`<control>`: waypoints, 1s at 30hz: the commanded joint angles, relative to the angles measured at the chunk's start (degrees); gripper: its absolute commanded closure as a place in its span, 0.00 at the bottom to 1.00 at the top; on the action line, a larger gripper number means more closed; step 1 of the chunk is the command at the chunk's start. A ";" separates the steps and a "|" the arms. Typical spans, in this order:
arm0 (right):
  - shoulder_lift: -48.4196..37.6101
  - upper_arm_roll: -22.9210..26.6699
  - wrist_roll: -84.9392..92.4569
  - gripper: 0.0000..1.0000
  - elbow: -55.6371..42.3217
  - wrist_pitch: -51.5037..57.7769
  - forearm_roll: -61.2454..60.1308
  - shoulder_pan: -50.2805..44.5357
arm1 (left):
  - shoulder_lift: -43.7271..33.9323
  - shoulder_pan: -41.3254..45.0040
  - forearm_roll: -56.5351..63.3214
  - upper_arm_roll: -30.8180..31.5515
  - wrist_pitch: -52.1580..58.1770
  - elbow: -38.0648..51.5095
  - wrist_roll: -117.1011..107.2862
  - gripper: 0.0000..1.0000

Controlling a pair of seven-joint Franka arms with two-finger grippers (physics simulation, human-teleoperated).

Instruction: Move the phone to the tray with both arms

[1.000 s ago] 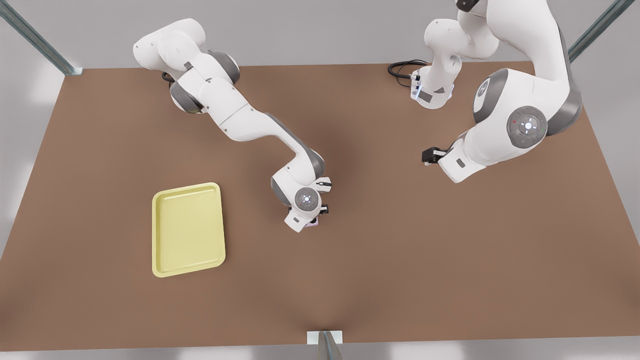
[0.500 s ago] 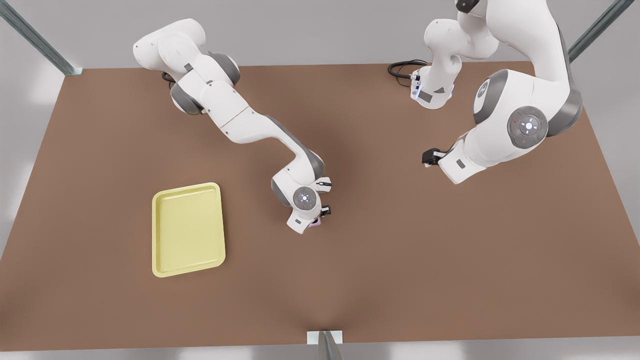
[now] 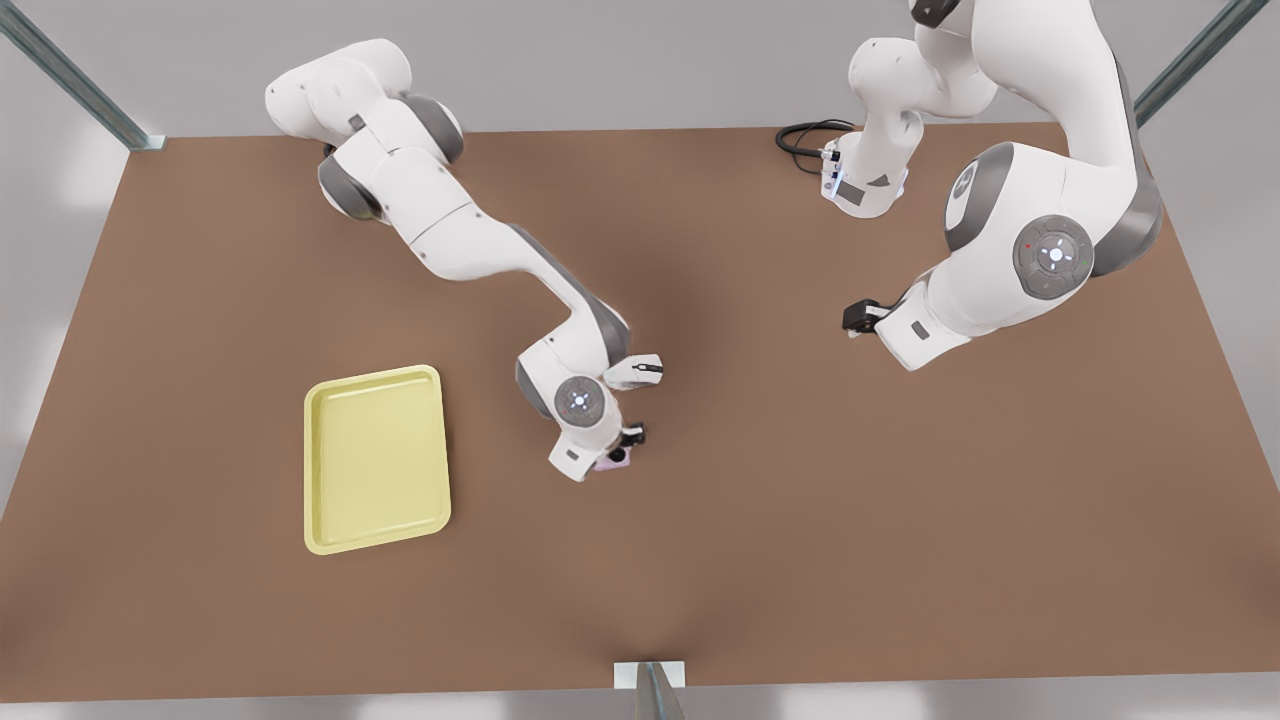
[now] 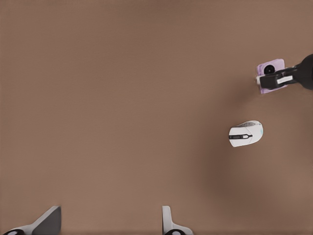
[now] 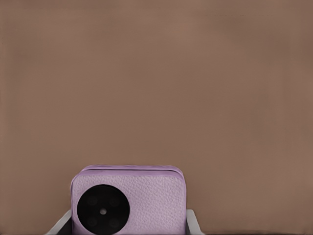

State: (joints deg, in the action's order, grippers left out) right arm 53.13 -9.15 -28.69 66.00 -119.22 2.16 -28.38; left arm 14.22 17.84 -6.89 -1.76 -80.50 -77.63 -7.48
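So the right gripper [image 3: 615, 455] has the phone [image 5: 129, 203] pinched between its two fingers, one on each side edge, and is carrying it just above the table [image 3: 800, 520], near the middle. From the front view only a sliver of the phone's pink pokes out under the wrist, so I can't really tell how high it's lifted, but the wrist cam suggests it's off the surface.

What matters next: the tray [image 3: 376, 458] lies toward the front view's left of the phone, a fair way off with bare table between. Its long axis runs front to back in that view, so there's plenty of room to set the phone down inside the rim. This arm is by far the nearer one to the tray.

The left gripper [image 3: 857, 316] waits well over on the front view's right, fingers [image 4: 171, 226] spread wide with nothing in them. Its camera catches the held phone far off, with a white mouse [image 4: 246, 133] sitting on the table near it.

My guess is the next move is just a sideways carry to the tray.
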 commanded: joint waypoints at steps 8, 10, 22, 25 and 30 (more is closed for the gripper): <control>-18.77 0.01 33.52 0.19 29.18 -1.10 0.21 24.86 | -0.77 0.00 0.30 -0.26 0.43 1.61 -0.43 0.00; -18.77 0.10 40.46 0.19 31.46 -3.64 0.30 29.52 | -1.47 0.00 2.41 -0.52 0.43 1.61 -0.17 0.00; -29.39 0.54 31.25 0.00 15.12 18.21 3.29 30.31 | -2.35 -0.71 2.76 -0.70 2.81 1.61 -0.52 0.00; -40.04 0.72 24.03 0.00 16.00 32.73 0.74 30.84 | -2.26 -0.71 2.85 -0.70 2.98 1.61 -0.52 0.00; -35.21 0.63 25.09 0.00 11.96 29.13 -1.02 33.30 | -2.26 -0.71 3.03 -0.70 3.42 1.61 -0.52 0.00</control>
State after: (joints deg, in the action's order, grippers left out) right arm 17.37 -8.55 -3.95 78.95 -96.21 2.07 4.35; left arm 12.02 17.14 -3.99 -2.46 -77.77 -76.05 -7.80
